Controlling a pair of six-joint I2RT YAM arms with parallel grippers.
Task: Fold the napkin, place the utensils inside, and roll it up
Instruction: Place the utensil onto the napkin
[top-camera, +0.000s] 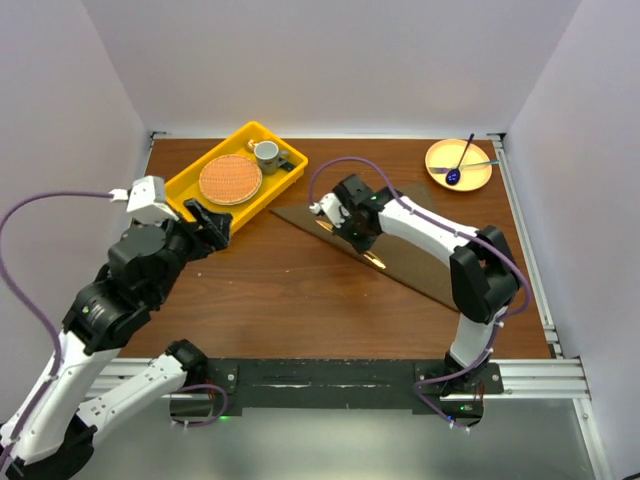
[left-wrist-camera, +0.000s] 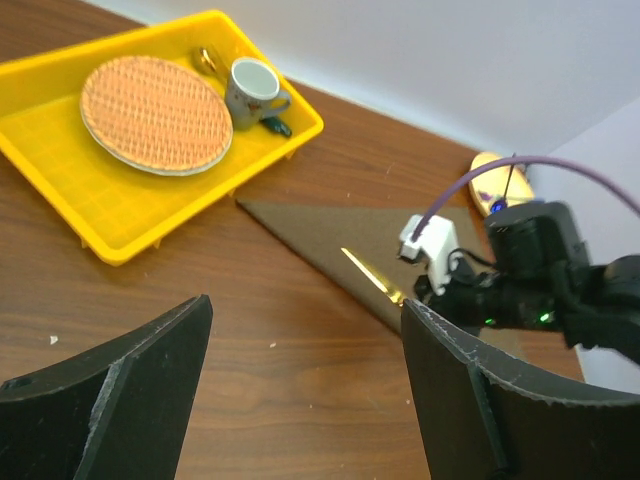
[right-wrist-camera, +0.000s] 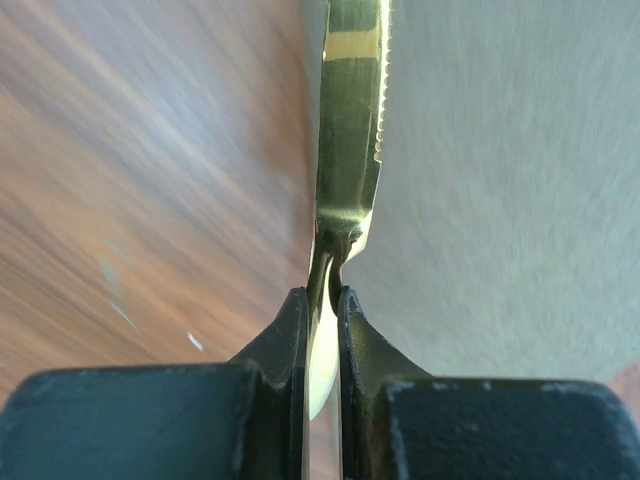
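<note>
Napkin (top-camera: 405, 258) lies partly hidden under right pincer (right-wrist-camera: 322, 295) clamping gold knife (right-wrist-camera: 350, 130).

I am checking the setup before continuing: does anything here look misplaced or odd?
Nothing is spilled or damaged. Only the knife, held by the right end effector, runs along the napkin edge, not well inside it.
</note>
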